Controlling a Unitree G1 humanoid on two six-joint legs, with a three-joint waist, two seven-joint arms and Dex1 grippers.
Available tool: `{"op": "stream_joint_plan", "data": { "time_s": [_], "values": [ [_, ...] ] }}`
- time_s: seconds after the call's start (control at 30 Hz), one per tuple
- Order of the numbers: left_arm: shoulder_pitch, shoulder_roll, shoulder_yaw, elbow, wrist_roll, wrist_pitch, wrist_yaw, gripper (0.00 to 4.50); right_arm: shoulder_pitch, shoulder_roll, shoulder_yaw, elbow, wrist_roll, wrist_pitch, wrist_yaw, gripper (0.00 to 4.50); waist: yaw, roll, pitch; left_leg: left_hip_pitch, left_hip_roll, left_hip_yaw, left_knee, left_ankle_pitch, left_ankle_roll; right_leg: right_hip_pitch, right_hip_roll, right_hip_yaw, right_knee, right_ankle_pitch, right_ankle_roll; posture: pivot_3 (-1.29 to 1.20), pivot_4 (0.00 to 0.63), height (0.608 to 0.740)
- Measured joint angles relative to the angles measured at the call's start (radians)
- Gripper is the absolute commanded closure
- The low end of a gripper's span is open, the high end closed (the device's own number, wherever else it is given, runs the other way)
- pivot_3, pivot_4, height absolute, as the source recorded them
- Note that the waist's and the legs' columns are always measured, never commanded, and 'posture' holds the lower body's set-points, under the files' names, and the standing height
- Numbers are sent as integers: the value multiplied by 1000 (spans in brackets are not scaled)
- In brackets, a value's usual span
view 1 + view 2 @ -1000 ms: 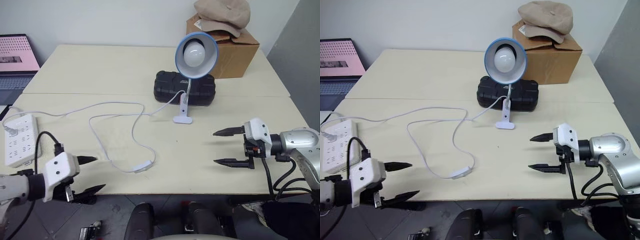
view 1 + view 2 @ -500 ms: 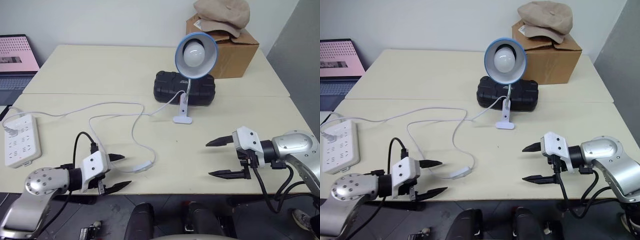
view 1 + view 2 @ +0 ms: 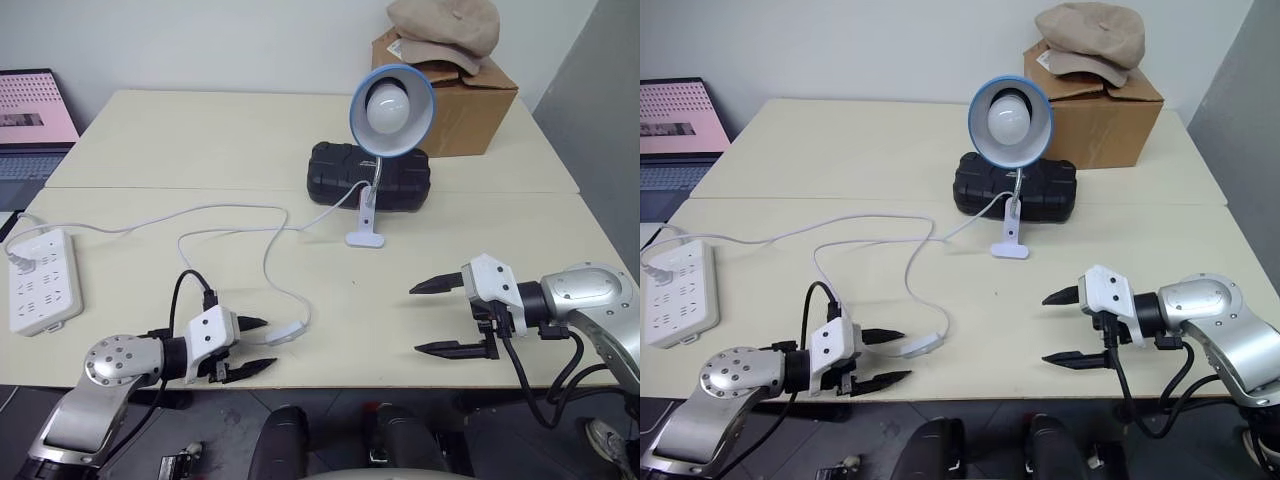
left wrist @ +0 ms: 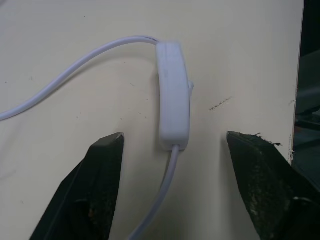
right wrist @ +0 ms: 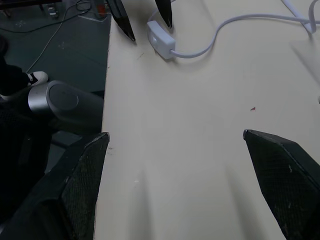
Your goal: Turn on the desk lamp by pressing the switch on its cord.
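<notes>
Hovering low at the near table edge, in the lower left of the head view, the left gripper [image 3: 253,347] points its two black fingers at the small white oblong inline switch [image 3: 288,333]; its jaws stand partly apart, one tip on each side of the switch's near end, holding nothing. In the left wrist view the switch [image 4: 173,95] lies flat on the cream table top [image 3: 420,250] between the fingers, touched by neither. At lower right the right gripper [image 3: 432,317] hangs over bare table with its jaws wide and empty. From the switch the thin white cord [image 3: 215,233] loops up through the middle. It reaches the desk lamp with its light-blue round shade and white bulb [image 3: 392,108], upper centre, whose white clip base stands just before a black ribbed case [image 3: 340,172]. A white power strip [image 3: 40,280] lies at mid-left. A brown cardboard box [image 3: 470,105] carrying a beige cap [image 3: 445,25] sits at upper right.
</notes>
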Motion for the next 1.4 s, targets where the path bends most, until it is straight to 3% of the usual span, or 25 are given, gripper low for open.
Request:
{"op": "stream_joint_plan", "data": {
  "time_s": [0.3,0.37,0.67,0.97,1.23,1.3,1.4],
  "values": [
    [-35,-15,-41,4,13,-2,17,3969,-16,-2,0,-2,1,11,-3,0,0,0,0,0,0,0,0,0,0,0,0,0,0,0,0,0,150,740],
    [-35,-14,-41,4,13,-1,17,4092,-21,-2,0,-2,0,15,-11,0,0,0,0,0,0,0,0,0,0,0,0,0,0,0,0,0,150,740],
    [-51,8,-34,-9,-4,32,6,4092,-75,27,5,1,0,29,-50,0,0,0,0,0,0,0,0,0,0,0,0,0,0,0,0,0,150,740],
    [-239,-26,-41,-63,-77,160,27,4092,-218,131,89,25,-11,84,-110,0,-2,0,0,-1,0,0,1,0,0,1,0,1,0,0,2,0,150,740],
    [-221,-59,-113,39,11,66,49,4092,-194,143,100,28,-22,85,-135,0,-1,0,0,0,0,0,2,0,0,1,0,0,0,0,2,0,150,740],
    [-225,-95,-127,95,46,14,84,3390,-168,144,100,22,-22,85,-142,0,0,0,0,0,0,0,2,0,0,1,0,0,1,1,3,0,150,740],
    [-226,-104,-136,138,65,-17,95,2824,-159,143,100,19,-22,85,-154,0,-1,0,0,0,0,0,2,0,0,1,0,0,1,1,3,0,150,740]
  ]
}}
